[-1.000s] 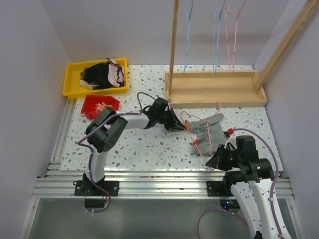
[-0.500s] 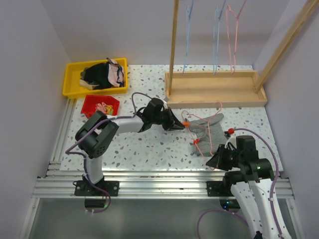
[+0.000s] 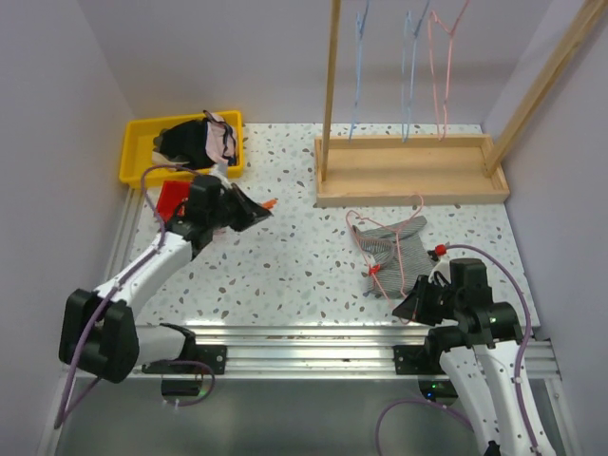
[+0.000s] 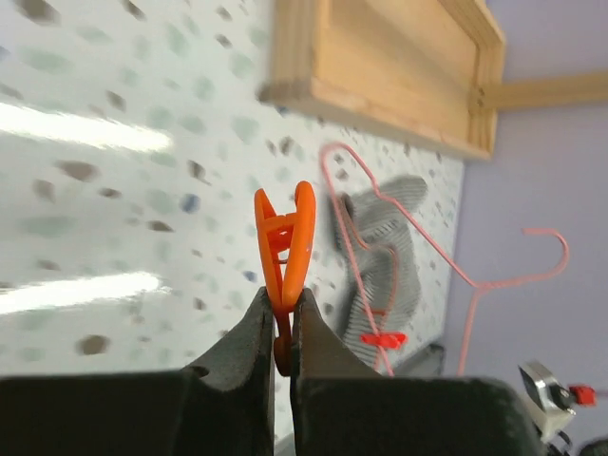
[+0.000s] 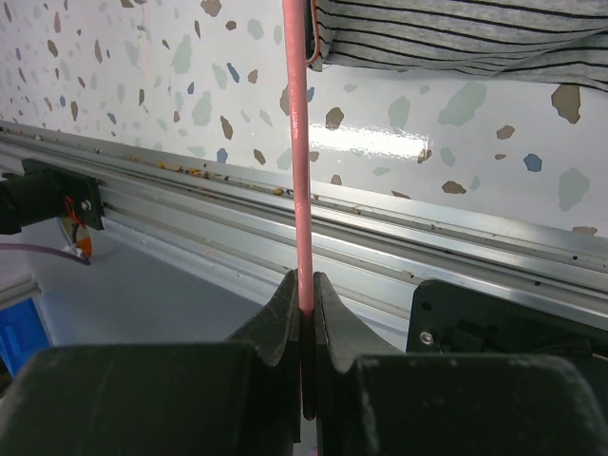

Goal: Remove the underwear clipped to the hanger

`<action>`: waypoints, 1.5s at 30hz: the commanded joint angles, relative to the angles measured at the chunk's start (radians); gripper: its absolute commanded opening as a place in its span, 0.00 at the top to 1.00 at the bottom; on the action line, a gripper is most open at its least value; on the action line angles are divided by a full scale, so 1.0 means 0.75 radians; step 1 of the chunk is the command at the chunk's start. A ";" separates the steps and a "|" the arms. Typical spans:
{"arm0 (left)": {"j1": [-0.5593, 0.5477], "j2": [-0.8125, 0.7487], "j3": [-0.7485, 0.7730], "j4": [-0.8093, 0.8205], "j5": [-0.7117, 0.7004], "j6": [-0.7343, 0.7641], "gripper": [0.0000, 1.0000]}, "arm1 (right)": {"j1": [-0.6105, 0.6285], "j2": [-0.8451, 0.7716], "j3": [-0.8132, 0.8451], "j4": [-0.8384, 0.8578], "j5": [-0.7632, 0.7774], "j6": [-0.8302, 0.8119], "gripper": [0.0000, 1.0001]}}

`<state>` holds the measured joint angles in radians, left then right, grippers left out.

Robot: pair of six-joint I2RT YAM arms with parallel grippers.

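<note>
Orange clip [image 4: 285, 249] in outstretched left end effector [image 4: 282, 306]

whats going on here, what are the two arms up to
The left gripper is shut on an orange clip, holding it out near the red tray. The right gripper pinches the pink hanger, which is held up over the table with the grey striped underwear beneath it. A red clip is still on that pair, so it is not free yet.

Robotics lab cell: plain walls [image 3: 57, 123], aluminium rail frame [image 3: 304, 344], speckled table [image 3: 285, 275].
</note>
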<state>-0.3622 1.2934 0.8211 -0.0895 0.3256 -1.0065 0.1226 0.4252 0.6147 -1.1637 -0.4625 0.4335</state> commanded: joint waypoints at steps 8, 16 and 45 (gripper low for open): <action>0.732 0.015 0.077 -0.296 0.007 0.508 1.00 | 0.004 0.018 0.005 -0.031 -0.013 0.001 1.00; 0.831 0.243 0.235 -0.251 0.055 0.540 1.00 | 0.002 0.016 0.023 -0.050 -0.015 0.001 1.00; -0.253 -0.161 -0.124 0.189 0.078 -0.002 0.00 | 0.004 0.026 0.001 -0.019 -0.048 -0.016 1.00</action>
<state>-0.4244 1.1149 0.7143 -0.0948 0.4595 -0.9020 0.1226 0.4324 0.6151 -1.1622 -0.4675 0.4271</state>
